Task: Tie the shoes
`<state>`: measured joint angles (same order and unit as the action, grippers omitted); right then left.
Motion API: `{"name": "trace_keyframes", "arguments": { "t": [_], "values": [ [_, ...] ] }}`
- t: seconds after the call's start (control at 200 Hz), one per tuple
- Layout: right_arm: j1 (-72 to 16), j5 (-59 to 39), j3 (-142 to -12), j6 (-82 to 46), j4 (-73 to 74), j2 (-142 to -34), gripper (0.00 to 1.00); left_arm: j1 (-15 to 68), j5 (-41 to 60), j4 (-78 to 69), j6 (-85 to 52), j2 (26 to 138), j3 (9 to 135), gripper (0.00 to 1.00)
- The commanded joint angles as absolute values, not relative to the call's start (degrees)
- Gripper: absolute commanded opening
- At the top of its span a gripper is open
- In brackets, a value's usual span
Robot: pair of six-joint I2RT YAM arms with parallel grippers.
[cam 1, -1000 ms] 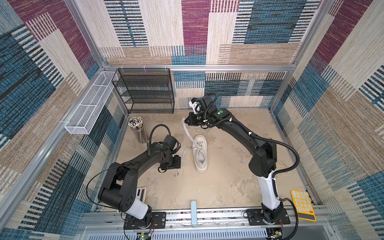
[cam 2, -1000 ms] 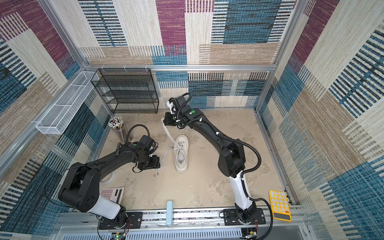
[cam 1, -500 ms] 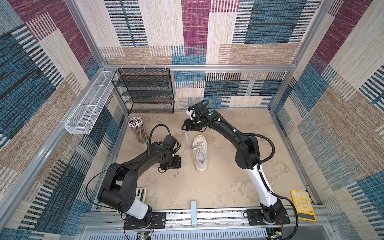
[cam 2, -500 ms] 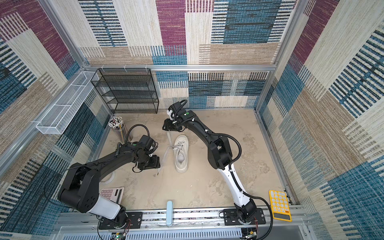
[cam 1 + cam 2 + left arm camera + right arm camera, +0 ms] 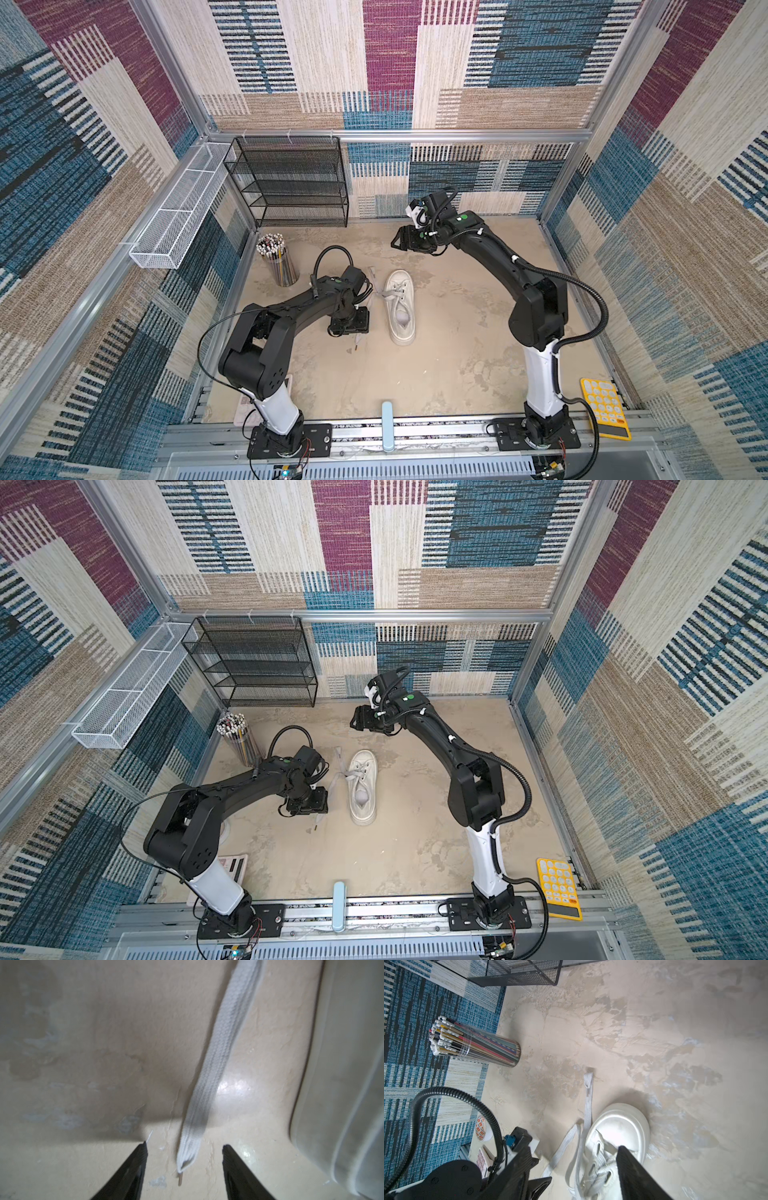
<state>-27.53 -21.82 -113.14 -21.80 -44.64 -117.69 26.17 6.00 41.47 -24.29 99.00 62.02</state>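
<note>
Now the white low-top sneaker with a thick platform sole [image 5: 400,305] [image 5: 363,787] lies flat on the mottled beige surface [image 5: 457,353] between the two arms, its laces untied. The left gripper [image 5: 184,1146] hangs low just beside the sneaker's side, with its jaws apart and holding nothing. In the left wrist view a flat off-white lace [image 5: 216,1059] runs along the surface from ahead of the gripper. It ends, stiff tip included, in the gap between the two black fingers [image 5: 135,1167] and touches neither. The sneaker's sole wall fills the edge of that view, close beside one finger. The right gripper [image 5: 398,242] [image 5: 575,1149] is raised above the surface beyond the sneaker's toe, well apart from it, with its jaws wide and empty. In the right wrist view the toe cap and eyelets lie below and ahead of it, and a second lace end [image 5: 588,1082] is stretched on the surface past the toe. A clear cup of coloured pencils [image 5: 475,1045] stands farther off to the side.
</note>
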Motion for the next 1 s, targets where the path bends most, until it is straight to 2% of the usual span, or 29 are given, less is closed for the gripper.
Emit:
{"name": "trace_keyframes", "arguments": {
  "t": [0.0, 0.035, 0.14, 0.23, 0.28, 0.336, 0.486, 0.656, 0.836, 0.997],
  "values": [
    [-26.0, -20.8, -108.0, -20.7, -40.8, -113.3, 0.67, 27.3, 2.2, 44.9, -25.3, 100.9, 63.7, 0.57],
    [-25.5, -20.8, -106.1, -20.7, -40.2, -111.9, 0.67, 27.7, 1.9, 44.9, -25.5, 101.5, 64.0, 0.54],
    [-24.1, -20.6, -101.0, -20.4, -38.7, -108.1, 0.67, 29.0, 1.0, 46.2, -25.4, 104.4, 65.9, 0.39],
    [-23.1, -20.0, -98.0, -20.1, -37.9, -105.1, 0.67, 29.8, 0.8, 47.3, -25.1, 106.1, 67.7, 0.22],
    [-22.5, -20.2, -96.4, -20.1, -37.3, -103.5, 0.67, 30.1, 0.6, 48.1, -24.9, 106.1, 68.5, 0.09],
    [-21.9, -20.4, -94.6, -20.2, -36.5, -101.7, 0.67, 30.3, 0.3, 49.5, -24.8, 105.0, 69.5, 0.0],
    [-20.6, -21.0, -88.9, -19.9, -34.6, -98.2, 0.67, 31.2, -2.1, 54.8, -23.9, 99.4, 75.2, 0.0],
    [-19.2, -21.4, -81.3, -20.9, -30.7, -94.3, 0.67, 32.3, -6.0, 63.1, -20.0, 98.6, 91.1, 0.0],
    [-17.6, -21.3, -74.2, -22.5, -27.1, -91.2, 0.68, 34.1, -6.4, 65.3, -15.7, 102.2, 110.0, 0.0],
    [-16.1, -21.6, -70.1, -23.2, -25.8, -89.4, 0.68, 36.1, -2.7, 65.3, -14.0, 111.5, 126.7, 0.0]
  ]
}}
